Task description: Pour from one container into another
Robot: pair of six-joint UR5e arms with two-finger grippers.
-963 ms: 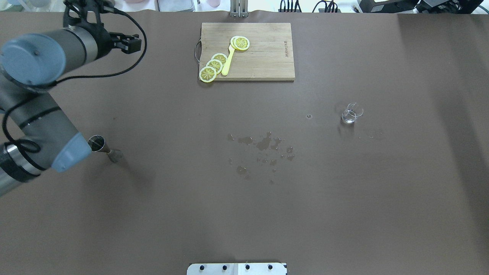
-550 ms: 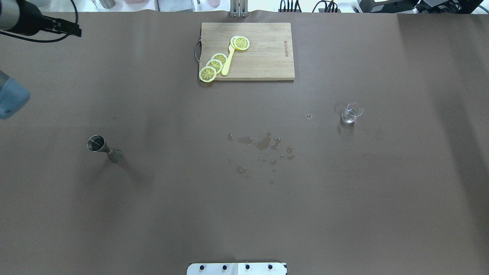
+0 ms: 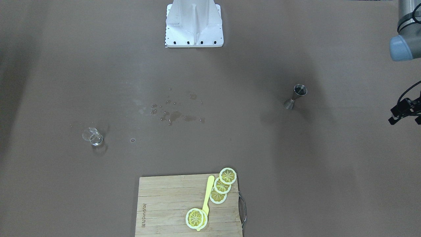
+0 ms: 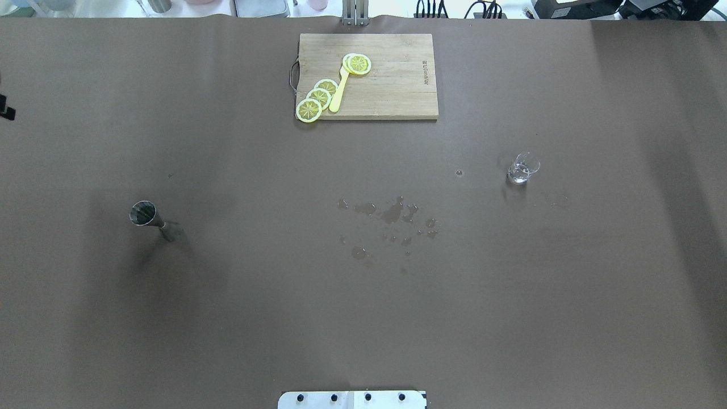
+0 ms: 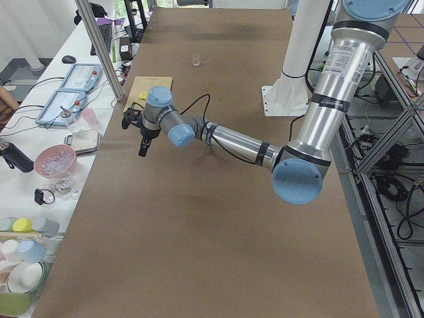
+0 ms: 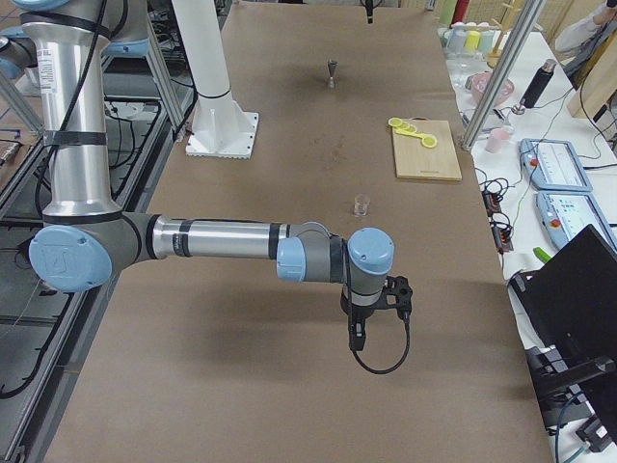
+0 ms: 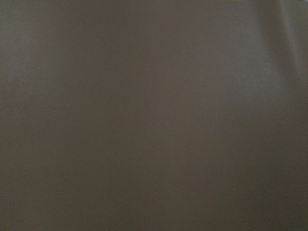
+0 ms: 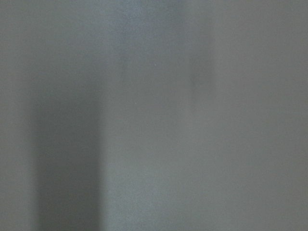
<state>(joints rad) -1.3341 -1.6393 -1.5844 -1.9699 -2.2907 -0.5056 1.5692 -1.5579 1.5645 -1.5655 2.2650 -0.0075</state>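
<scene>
A second ago my left arm hung over the far-left part of the tabletop, barely overlapping the jigger as seen from above; since then it has swung out to the side, and the overhead view now catches only a black sliver of it at the left edge. The left end effector hangs off to the side above bare tabletop with nothing in it, its jaws wide open. The right end effector is the same story – parked over bare tabletop well clear of everything, carrying nothing, jaws wide open. Both wrist cameras give me nothing but blurred surface. The jigger stands upright on my left side, the glass cup upright on my right, well apart, neither moved in the last second. Between them lies a scatter of wet patches, unchanged. The cutting board with its lemon slices sits at the far edge. I read this as the arms pulling back after both vessels were set down – the pour looks finished, with some of it spilled. I can't see into the jigger well enough to say how much landed there.
</scene>
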